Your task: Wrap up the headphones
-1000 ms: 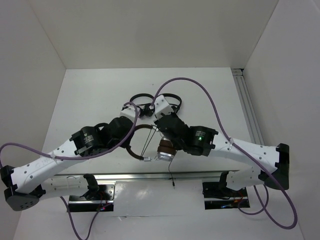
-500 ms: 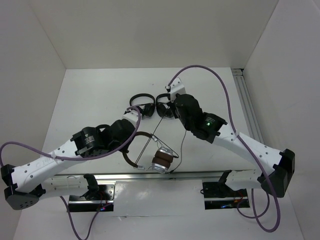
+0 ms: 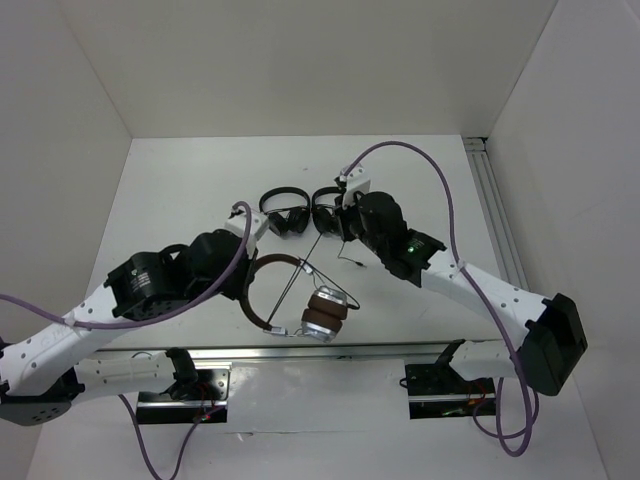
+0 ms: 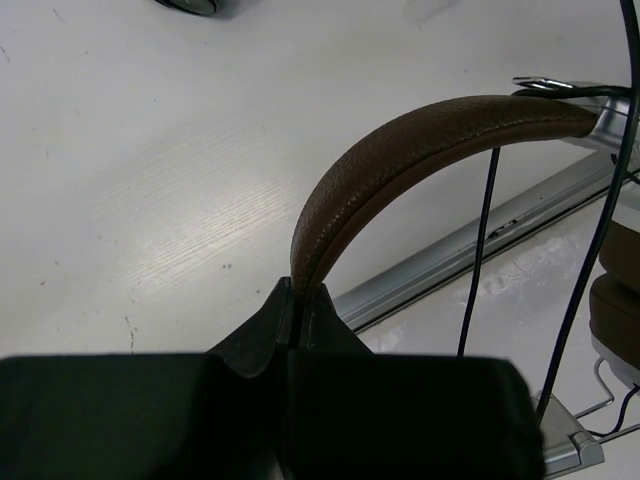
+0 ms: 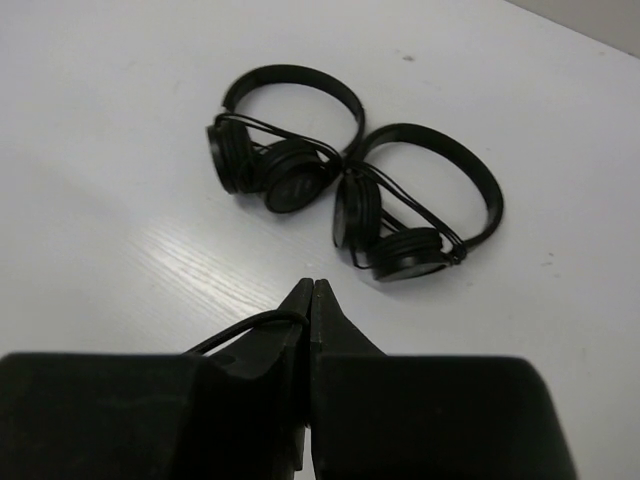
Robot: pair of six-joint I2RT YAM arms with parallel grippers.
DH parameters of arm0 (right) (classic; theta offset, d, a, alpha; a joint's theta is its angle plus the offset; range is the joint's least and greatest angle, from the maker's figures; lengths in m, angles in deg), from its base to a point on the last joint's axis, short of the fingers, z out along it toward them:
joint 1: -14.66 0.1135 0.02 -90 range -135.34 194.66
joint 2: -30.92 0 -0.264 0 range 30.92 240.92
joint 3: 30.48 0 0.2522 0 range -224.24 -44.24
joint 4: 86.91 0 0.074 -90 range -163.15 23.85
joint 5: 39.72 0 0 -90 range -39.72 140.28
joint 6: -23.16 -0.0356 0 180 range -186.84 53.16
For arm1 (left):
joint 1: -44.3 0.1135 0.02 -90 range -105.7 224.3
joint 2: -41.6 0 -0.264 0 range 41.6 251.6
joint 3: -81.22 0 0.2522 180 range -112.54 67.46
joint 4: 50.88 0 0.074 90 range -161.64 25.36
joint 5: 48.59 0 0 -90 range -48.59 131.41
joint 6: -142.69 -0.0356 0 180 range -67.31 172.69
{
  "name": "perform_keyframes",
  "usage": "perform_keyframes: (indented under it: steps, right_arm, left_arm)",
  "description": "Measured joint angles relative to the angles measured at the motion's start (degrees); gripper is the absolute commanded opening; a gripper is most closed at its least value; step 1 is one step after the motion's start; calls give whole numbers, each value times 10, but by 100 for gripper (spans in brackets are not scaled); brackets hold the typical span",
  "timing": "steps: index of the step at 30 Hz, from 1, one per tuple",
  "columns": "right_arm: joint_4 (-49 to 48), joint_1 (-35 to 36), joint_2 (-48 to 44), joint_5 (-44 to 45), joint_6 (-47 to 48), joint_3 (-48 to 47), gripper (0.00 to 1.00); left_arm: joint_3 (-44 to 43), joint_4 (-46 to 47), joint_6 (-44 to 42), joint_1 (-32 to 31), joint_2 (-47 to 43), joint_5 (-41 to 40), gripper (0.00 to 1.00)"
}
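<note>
The left gripper (image 4: 298, 306) clamps the brown headband to anchor the headphones (image 3: 324, 310) at the table's 6 o'clock edge, while the right gripper (image 5: 311, 298), clenched on the cable (image 3: 300, 272), holds it taut toward 1 o'clock, near 2 black headphones (image 5: 290, 180), probably for winding.

The headphones (image 3: 322, 312) have a brown padded headband, metal sliders and silver-and-brown earcups lying side by side. They are held in the air over the front part of the table (image 3: 180, 190), with the thin black cable (image 4: 479, 250) stretched straight across the headband's arc.
</note>
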Motion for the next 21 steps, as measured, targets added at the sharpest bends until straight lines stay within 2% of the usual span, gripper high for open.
perform_keyframes:
  steps: [7,12,21]
  right_arm:
    - [-103,-5,3,-104,-37,71,6]
    - [-210,-5,20,-178,-74,140,6]
    - [-375,15,83,-256,-124,163,5]
  left_arm:
    - [-40,-12,5,0,0,0,0]
    - [-52,17,23,0,1,-11,0]
    - [-94,19,76,0,6,-59,0]
